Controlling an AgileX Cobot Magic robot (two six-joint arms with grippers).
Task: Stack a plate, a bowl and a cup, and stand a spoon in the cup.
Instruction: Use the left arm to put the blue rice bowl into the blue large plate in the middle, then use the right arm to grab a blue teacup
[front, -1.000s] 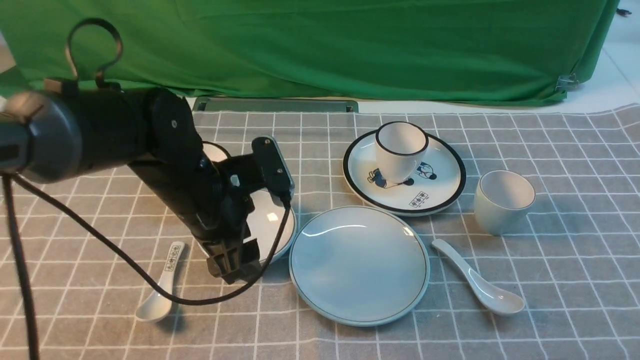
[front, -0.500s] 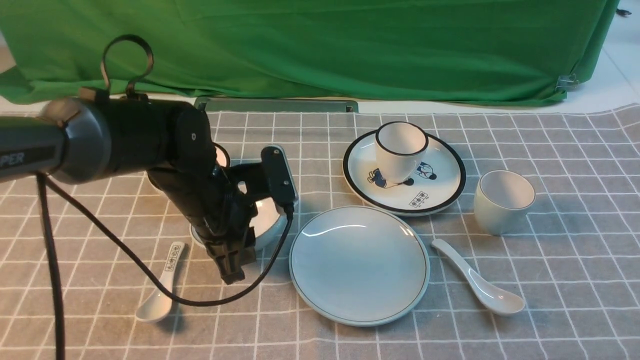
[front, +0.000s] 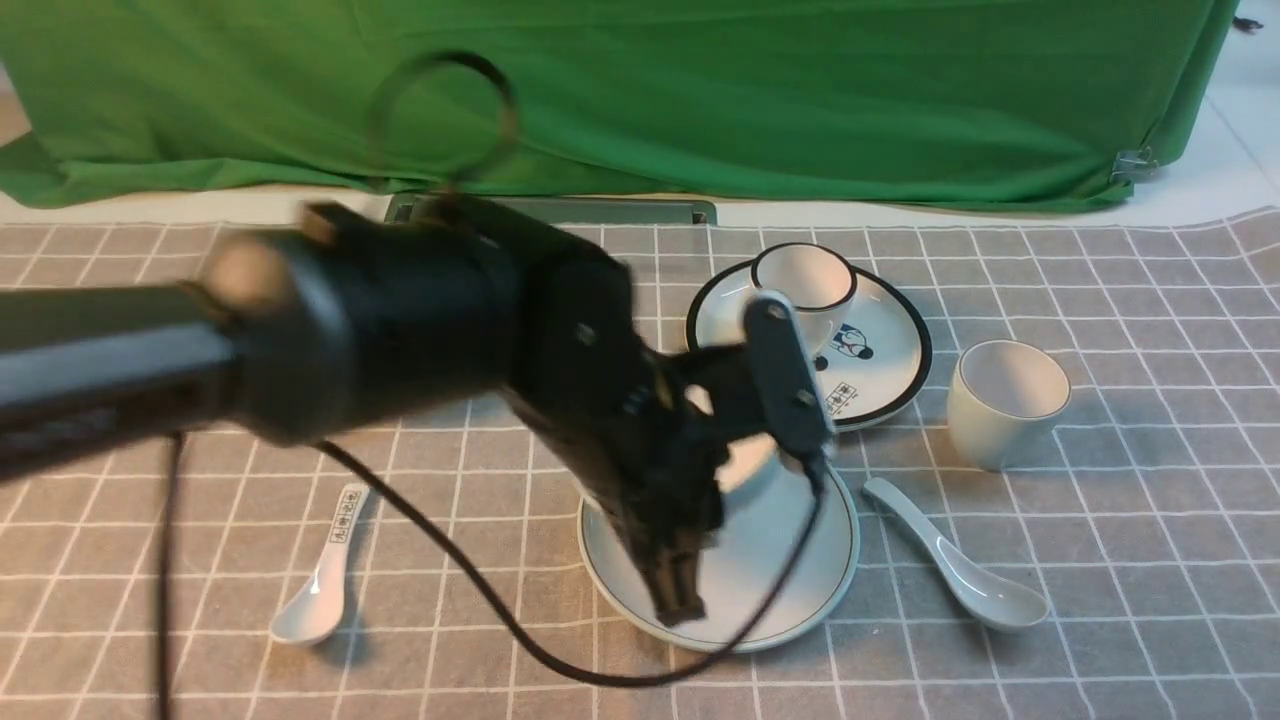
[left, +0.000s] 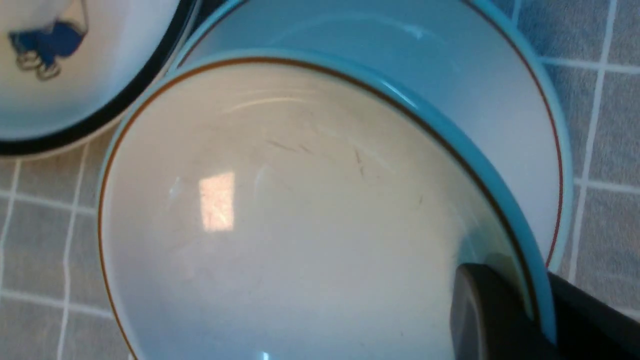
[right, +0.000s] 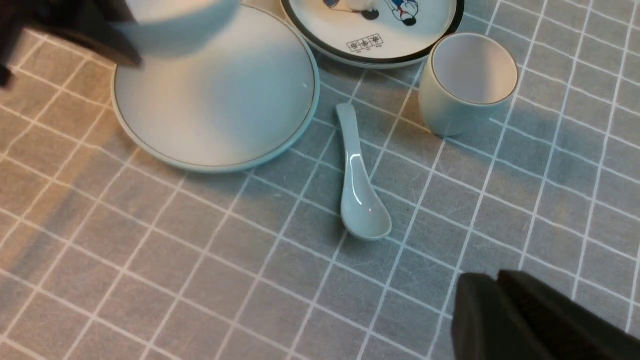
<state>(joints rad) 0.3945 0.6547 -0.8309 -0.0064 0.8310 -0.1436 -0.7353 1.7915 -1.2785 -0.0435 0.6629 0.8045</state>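
My left gripper (front: 678, 600) is shut on the rim of the pale bluish bowl (left: 280, 210), one finger inside and one outside. It holds the bowl (front: 748, 462) just above the large pale plate (front: 800, 560), which shows under the bowl (left: 505, 95). The arm hides most of the bowl and part of the plate in the front view. The handleless cup (front: 1005, 400) stands upright to the right of the plate. The plain white spoon (front: 960, 570) lies between them. My right gripper (right: 492, 285) is shut on nothing, hovering over the cloth nearer than the spoon (right: 357, 180) and the cup (right: 467, 82).
A black-rimmed cartoon plate (front: 880, 365) with a black-rimmed cup (front: 805, 285) on it sits behind the pale plate. A spoon with printed characters (front: 320, 580) lies at the front left. A checked grey cloth (front: 1100, 600) covers the table, with a green backdrop (front: 700, 90) behind.
My left gripper shut on the bowl's rim, lifted the bowl from the left of the plate and carried it right, over the plate.
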